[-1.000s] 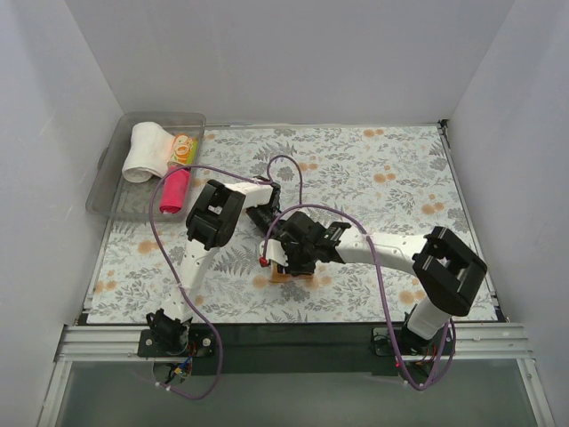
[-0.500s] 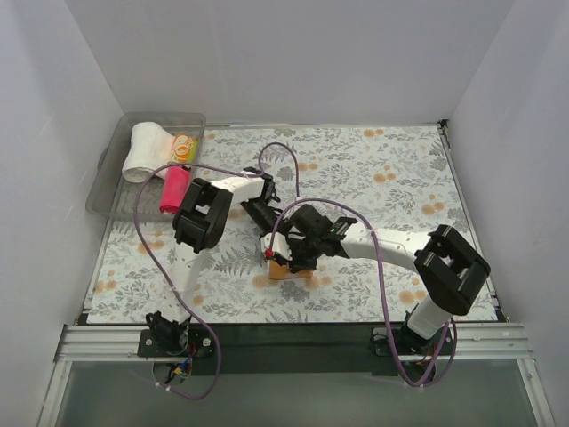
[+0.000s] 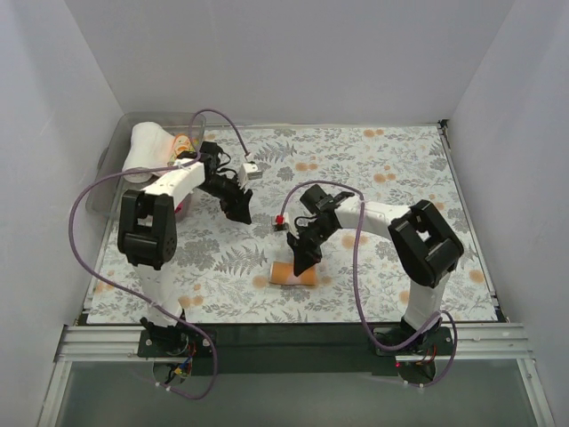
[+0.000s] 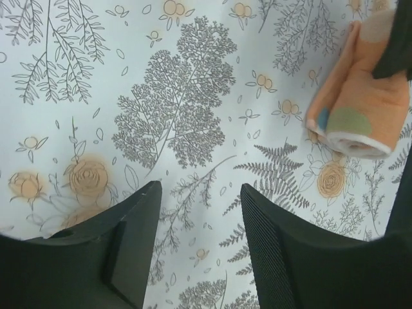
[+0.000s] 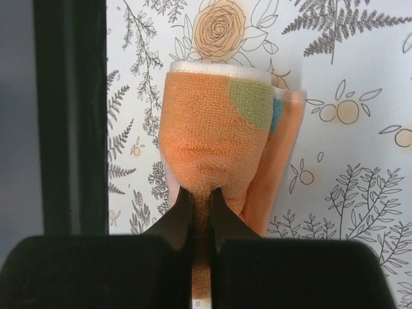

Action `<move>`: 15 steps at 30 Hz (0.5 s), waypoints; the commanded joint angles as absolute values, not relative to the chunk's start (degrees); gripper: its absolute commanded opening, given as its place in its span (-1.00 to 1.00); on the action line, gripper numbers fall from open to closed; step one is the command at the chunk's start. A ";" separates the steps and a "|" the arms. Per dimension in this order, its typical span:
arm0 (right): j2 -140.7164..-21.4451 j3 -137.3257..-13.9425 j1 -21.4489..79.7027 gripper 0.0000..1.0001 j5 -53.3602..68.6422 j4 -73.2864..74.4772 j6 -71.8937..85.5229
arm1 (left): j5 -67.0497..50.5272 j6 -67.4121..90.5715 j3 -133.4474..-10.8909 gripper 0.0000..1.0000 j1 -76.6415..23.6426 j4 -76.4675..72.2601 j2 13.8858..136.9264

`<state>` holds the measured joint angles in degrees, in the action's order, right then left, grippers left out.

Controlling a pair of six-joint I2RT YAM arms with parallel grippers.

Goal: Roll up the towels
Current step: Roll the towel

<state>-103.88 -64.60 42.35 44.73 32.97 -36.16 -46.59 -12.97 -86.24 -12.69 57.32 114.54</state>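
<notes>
Top view: A rolled orange towel [image 3: 283, 276] lies on the floral cover [image 3: 391, 178] at 6 o'clock, near the front edge. The right gripper [image 3: 300, 263] comes down on it from 12 o'clock. The left gripper [image 3: 240, 212] hangs over bare cover at 10 o'clock from the towel, well apart from it. At the far 10 o'clock corner stands a clear bin [image 3: 100, 182] with a rolled white towel [image 3: 147, 149] inside.

Left wrist view: The left gripper [image 4: 199, 251] has its jaws spread with nothing between them, only patterned cover [image 4: 174, 109] below. The orange towel [image 4: 357, 109] sits at 2 o'clock, its coiled end facing the camera.

Right wrist view: The right gripper [image 5: 199, 215] is pinched tight on a fold of the orange towel [image 5: 215, 132], which rises toward 12 o'clock from the fingertips. A green spot marks its 1 o'clock side.
</notes>
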 commanded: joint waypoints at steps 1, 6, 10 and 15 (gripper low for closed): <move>-109.59 -68.02 39.38 -0.97 52.73 42.18 -35.86 | -43.52 -11.95 -79.91 0.00 -13.97 48.71 102.15; -118.20 -72.33 35.25 -0.97 57.03 45.79 -37.00 | -34.21 -17.55 -64.98 0.15 -19.93 40.36 84.78; -123.65 -76.45 33.14 -0.97 59.23 46.84 -36.39 | -26.55 -20.65 -52.32 0.29 -30.13 33.94 73.58; -129.89 -80.68 31.12 -0.97 61.96 49.13 -35.60 | -16.29 -19.95 -42.02 0.35 -44.69 22.10 67.59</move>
<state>-125.75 -78.70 31.83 66.54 48.66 -34.00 -26.26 -18.63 -45.58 -38.79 32.97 68.90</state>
